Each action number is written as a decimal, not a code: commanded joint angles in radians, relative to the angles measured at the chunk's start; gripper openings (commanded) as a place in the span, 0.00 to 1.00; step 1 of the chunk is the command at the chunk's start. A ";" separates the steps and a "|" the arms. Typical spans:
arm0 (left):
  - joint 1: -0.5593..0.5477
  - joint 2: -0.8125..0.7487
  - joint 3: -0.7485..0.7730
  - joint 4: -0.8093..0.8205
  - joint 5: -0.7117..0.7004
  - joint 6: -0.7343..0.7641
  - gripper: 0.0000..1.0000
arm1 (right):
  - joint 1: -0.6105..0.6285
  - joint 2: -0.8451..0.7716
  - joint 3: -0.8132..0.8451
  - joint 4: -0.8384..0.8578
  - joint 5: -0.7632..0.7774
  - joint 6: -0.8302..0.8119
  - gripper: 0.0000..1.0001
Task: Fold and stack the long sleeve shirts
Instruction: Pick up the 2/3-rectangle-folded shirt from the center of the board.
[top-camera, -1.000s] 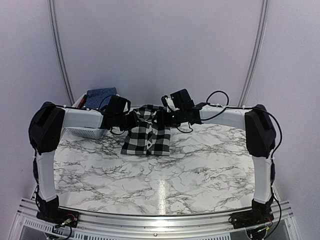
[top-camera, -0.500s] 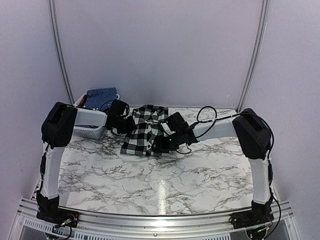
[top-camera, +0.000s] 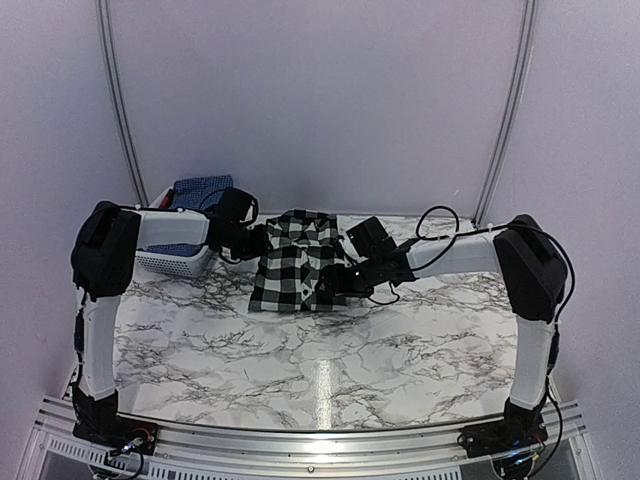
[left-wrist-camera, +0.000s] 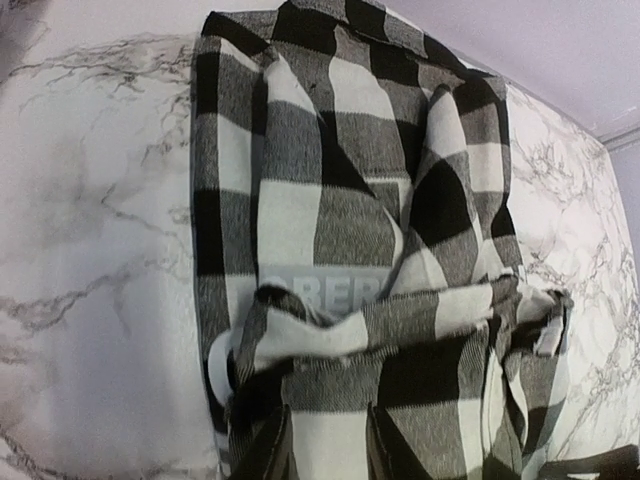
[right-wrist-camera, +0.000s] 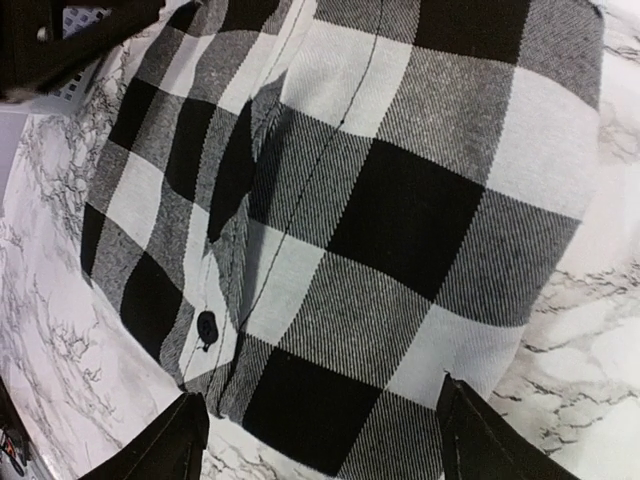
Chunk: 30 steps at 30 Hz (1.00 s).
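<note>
At the far centre of the marble counter (top-camera: 400, 340), top view, we find the checked shirt (top-camera: 295, 265) folded, near the white basket (top-camera: 172, 263) holding the blue shirt (top-camera: 205, 188).

Left wrist view: the left gripper (left-wrist-camera: 322, 450) has its jaws part open above the checked cloth.

Right wrist view: the right gripper (right-wrist-camera: 325, 435) holds its jaws wide apart over the shirt.

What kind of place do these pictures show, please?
Probably a robot test booth, not a home: bare pale walls with metal rails, a marble-pattern table, and two robot arms bolted at its near edge.
</note>
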 joint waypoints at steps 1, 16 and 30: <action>-0.052 -0.178 -0.123 -0.052 -0.026 0.020 0.26 | -0.017 -0.087 -0.056 0.012 -0.002 0.026 0.75; -0.079 -0.279 -0.525 0.112 0.014 -0.111 0.23 | -0.021 -0.076 -0.144 0.047 0.005 0.073 0.57; -0.083 -0.439 -0.698 0.135 0.001 -0.153 0.30 | -0.039 -0.093 -0.230 0.106 -0.021 0.111 0.48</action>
